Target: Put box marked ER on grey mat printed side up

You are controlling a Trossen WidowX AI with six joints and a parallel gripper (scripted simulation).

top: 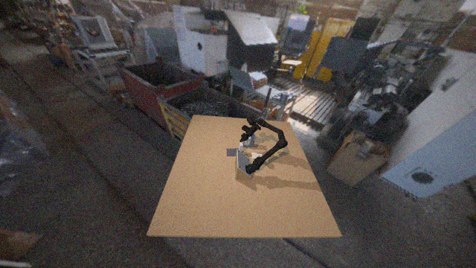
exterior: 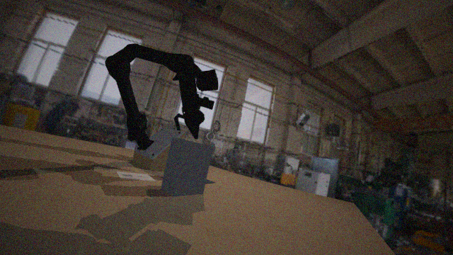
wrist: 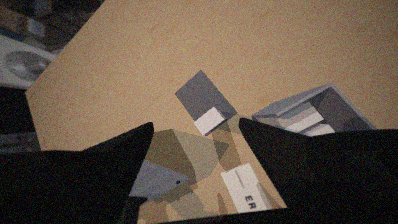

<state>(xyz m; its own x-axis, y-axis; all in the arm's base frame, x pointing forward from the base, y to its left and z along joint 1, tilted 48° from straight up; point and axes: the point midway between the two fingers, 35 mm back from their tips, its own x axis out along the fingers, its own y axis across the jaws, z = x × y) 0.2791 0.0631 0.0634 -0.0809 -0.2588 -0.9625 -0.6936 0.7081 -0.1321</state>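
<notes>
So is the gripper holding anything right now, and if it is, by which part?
Nothing is held: the gripper is open, and the flat white piece marked ER lies on the table top, outside the bin.

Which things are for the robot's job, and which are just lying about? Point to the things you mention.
For the job:
- grey mat (top: 231, 152) (exterior: 209, 182) (wrist: 198, 90)
- grey bin (top: 250, 141) (exterior: 187, 170) (wrist: 292, 100)
- white boxes (wrist: 304, 119) inside it
- tool (top: 243, 139) (exterior: 187, 134) (wrist: 197, 124)
- flat white piece marked ER (top: 256, 155) (exterior: 135, 176) (wrist: 244, 186), probably

Just about:
- cardboard box (top: 355, 160)
- red container (top: 143, 91)
</notes>
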